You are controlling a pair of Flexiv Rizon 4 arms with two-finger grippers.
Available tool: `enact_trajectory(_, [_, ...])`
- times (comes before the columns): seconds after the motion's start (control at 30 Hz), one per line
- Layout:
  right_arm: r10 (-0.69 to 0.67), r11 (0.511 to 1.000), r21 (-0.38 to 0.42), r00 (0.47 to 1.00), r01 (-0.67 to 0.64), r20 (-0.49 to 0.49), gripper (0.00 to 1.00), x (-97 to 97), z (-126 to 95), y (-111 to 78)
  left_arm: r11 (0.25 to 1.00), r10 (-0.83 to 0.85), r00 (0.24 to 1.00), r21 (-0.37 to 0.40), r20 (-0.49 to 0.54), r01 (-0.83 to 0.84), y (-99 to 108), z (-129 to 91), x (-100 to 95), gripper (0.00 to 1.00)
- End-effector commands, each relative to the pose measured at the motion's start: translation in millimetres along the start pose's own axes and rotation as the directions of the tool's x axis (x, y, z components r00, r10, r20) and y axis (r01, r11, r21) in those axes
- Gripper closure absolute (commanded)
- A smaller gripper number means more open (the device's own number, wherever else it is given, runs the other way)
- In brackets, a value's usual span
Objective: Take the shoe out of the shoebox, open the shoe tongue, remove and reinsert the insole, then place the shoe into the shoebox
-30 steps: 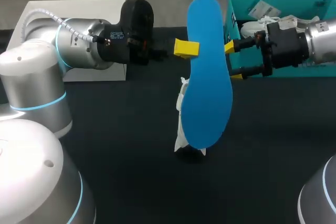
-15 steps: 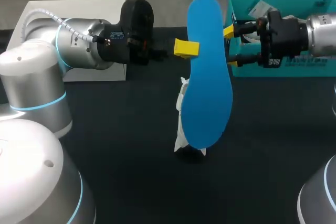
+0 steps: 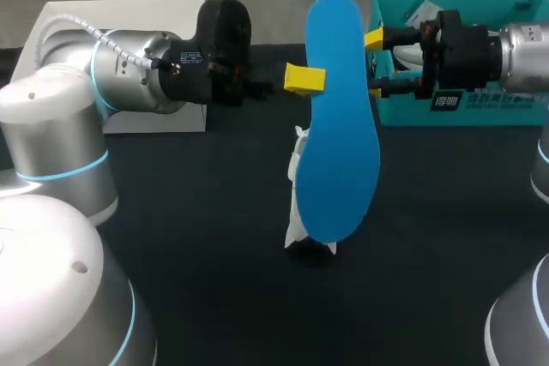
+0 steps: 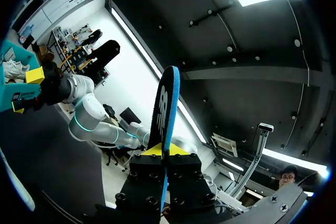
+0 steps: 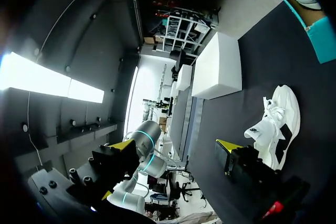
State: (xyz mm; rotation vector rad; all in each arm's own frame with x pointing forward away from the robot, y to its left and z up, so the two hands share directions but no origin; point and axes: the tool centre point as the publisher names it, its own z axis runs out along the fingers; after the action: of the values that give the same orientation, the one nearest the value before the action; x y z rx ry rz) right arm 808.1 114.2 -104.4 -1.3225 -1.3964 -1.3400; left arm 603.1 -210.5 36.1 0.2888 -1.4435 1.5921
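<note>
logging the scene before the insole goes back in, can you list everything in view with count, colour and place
insole: 1, blue, held roughly flat over the table
shoe on table: 1, white, below the insole
shoe in box: 1, white, inside the shoebox
shoebox: 1, teal, far right of the table
box: 1, white, far left, behind the left arm
table: 1, black
left gripper: yellow tips, shut on the insole
right gripper: yellow tips, open, beside the insole's edge
</note>
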Motion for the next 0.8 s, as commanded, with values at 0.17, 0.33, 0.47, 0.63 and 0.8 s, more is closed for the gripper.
enact_trajectory(0.17, [-0.004,1.0,0.007,1.0,0.004,-0.016,0.0,0.4,2.3,2.6,1.0,0.001,1.0,0.002,0.0,-0.001,0.5,0.2,0.0,1.0])
enact_trajectory(0.33, [-0.004,1.0,0.007,1.0,0.004,-0.016,0.0,0.4,2.3,2.6,1.0,0.001,1.0,0.002,0.0,-0.001,0.5,0.2,0.0,1.0])
enact_trajectory(0.47, [-0.004,1.0,0.007,1.0,0.004,-0.016,0.0,0.4,2.3,2.6,0.994,0.09,0.996,-0.059,0.019,-0.089,-1.4,-2.3,-1.2,1.0])
enact_trajectory(0.63, [-0.004,1.0,0.007,1.0,0.004,-0.016,0.0,0.4,2.3,2.6,0.944,0.312,0.949,-0.134,0.049,-0.303,-2.6,-9.1,-2.6,1.0])
enact_trajectory(0.8, [-0.004,1.0,0.007,1.0,0.004,-0.016,0.0,0.4,2.3,2.6,0.851,0.5,0.863,-0.231,0.075,-0.473,-3.3,-14.1,-1.8,1.0])
